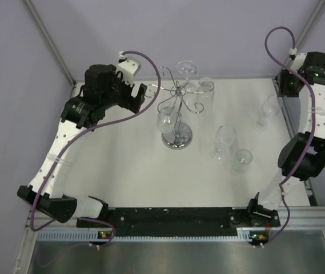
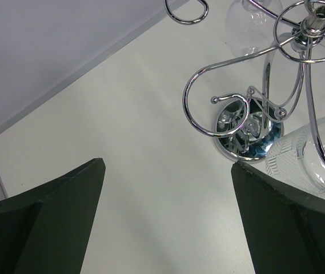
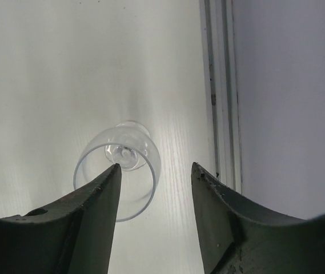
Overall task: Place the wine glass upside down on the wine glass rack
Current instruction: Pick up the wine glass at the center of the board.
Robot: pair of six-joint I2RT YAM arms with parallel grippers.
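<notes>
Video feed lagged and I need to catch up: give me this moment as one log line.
left gripper: open, empty, beside wine glass rack | right gripper: open over upright wine glass, no grip | hung: not yet

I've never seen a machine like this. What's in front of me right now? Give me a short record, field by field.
Rack: shiny wire stand in the middle of the table
Hanging glasses: upside down on the rack's arms
Loose glasses: upright on the table, to the right of the rack
Left claw: wide open, empty, close beside the rack
Right claw: open, above an upright wine glass near the table's right edge, with no grip on it yet
</notes>
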